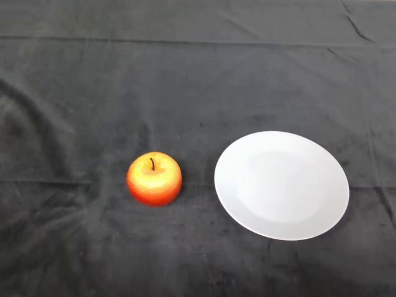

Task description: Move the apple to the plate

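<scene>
Apple (154,179) sits upright on the dark-clothed tabletop (74,93), stem up, left of centre and toward the near edge. White plate (281,185) lies just to its right, also nearer the near edge, with a narrow strip of cloth between them, not touching. Plate holds nothing. Apple not yet on the plate.

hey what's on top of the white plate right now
Nothing. The plate shows a bare white surface. The apple stands upright on the dark cloth to the plate's left, apart from it. The plate hides whatever cloth lies beneath it.
</scene>
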